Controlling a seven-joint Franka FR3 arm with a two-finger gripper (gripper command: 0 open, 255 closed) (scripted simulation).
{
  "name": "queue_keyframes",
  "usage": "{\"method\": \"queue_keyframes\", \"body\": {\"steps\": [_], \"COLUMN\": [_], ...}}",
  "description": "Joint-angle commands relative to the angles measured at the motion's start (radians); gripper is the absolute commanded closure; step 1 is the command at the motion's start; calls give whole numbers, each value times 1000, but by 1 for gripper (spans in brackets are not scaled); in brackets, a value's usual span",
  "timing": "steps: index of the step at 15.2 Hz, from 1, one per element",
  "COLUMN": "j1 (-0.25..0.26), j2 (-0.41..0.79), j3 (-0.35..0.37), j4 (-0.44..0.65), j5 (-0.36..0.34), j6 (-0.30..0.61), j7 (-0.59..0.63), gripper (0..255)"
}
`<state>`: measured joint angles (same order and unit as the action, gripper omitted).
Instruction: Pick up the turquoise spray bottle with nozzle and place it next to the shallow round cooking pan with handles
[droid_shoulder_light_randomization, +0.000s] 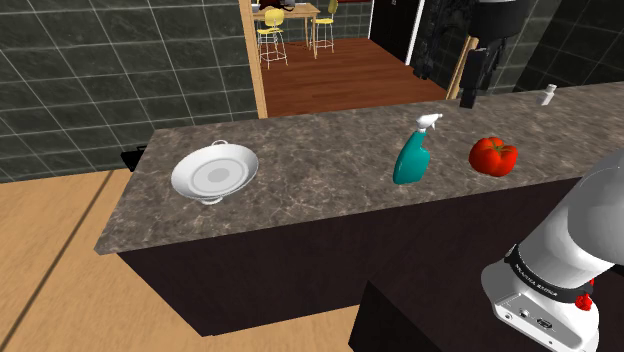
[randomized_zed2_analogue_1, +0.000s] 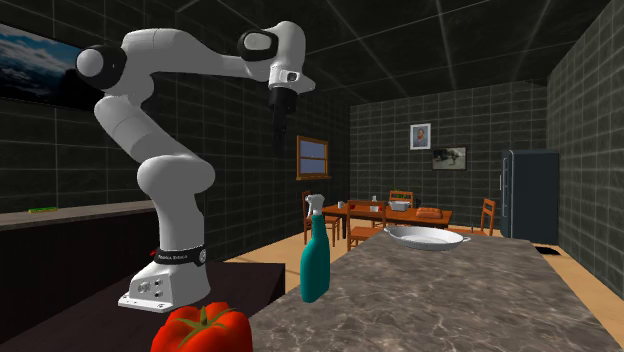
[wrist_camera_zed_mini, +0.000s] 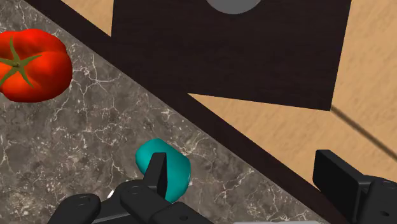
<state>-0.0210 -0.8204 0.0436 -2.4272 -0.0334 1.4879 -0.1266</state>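
Note:
A turquoise spray bottle (droid_shoulder_light_randomization: 412, 158) with a white nozzle stands upright on the dark stone counter (droid_shoulder_light_randomization: 320, 210), toward the shoulder view's right. A shallow round white pan (droid_shoulder_light_randomization: 213, 173) with two handles lies on the counter well to the bottle's left in that view. In the second exterior view the pan (randomized_zed2_analogue_1: 427, 237) lies far behind the bottle (randomized_zed2_analogue_1: 315, 260). My black gripper (randomized_zed2_analogue_1: 279, 148) hangs pointing down, high above the counter. In the wrist view the gripper (wrist_camera_zed_mini: 245, 170) is open and holds nothing. The bottle (wrist_camera_zed_mini: 177, 170) lies far below, partly hidden by one finger (wrist_camera_zed_mini: 156, 177).
A red tomato (droid_shoulder_light_randomization: 493, 155) sits on the counter just beyond the bottle, away from the pan. A small white item (droid_shoulder_light_randomization: 547, 95) stands at the counter's far corner. My dark stand (droid_shoulder_light_randomization: 400, 320) abuts the counter's front. Behind, a doorway opens onto a dining table (randomized_zed2_analogue_1: 400, 212).

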Motion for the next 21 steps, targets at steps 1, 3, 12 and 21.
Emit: {"method": "queue_keyframes", "body": {"steps": [1,3,12,21], "j1": [0,16,75,445], "j2": [0,-66,-145,108], "j3": [0,-73,-495,-1099], "j4": [0,-93,-363,-318], "j5": [0,-23,-145,-102], "j6": [0,84,481,844], "j7": [0,-117,-677,-1338], "gripper": [0,0,0,0]}}
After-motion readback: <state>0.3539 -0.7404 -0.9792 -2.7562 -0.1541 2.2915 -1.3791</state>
